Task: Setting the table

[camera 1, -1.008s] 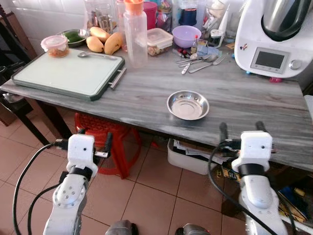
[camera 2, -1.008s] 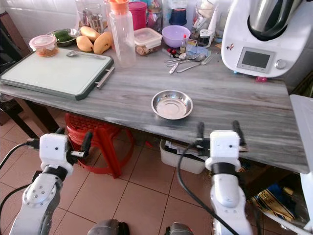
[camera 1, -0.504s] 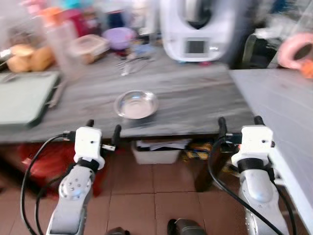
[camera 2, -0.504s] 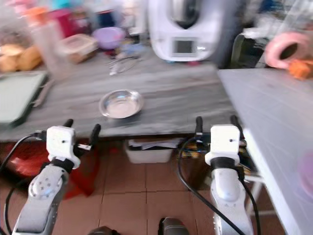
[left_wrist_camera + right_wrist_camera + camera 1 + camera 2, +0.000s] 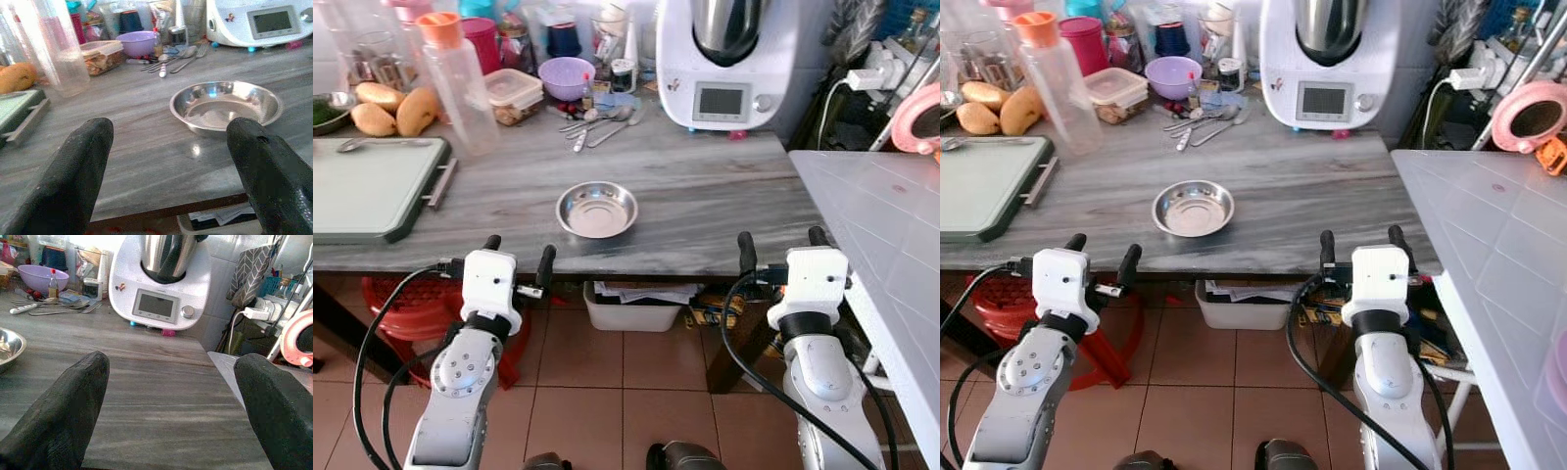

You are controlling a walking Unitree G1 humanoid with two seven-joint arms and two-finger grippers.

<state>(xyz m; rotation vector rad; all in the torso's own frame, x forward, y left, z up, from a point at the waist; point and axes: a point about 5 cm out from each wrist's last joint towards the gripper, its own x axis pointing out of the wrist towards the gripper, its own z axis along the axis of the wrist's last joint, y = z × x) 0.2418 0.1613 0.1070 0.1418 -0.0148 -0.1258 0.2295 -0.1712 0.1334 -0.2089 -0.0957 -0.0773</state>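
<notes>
Steel bowl (image 5: 596, 209) sits empty and upright on the grey wood-grain table (image 5: 705, 211), near the front edge and roughly midway between the two arms. Left gripper (image 5: 519, 261) is held above and in front of the table edge, fingers spread apart, nothing between them; in the left wrist view the bowl lies ahead, closer to one finger (image 5: 266, 171). Right gripper (image 5: 778, 250) is held at the same height near the table's right end, fingers likewise spread and empty. Loose cutlery (image 5: 602, 122) lies further back, beside a purple bowl (image 5: 566, 76). White kitchen machine (image 5: 722, 61) stands at the rear right. Green-rimmed cutting board (image 5: 374, 188) occupies the left of the table, with a clear bottle (image 5: 455, 83) capped in orange just behind it.
</notes>
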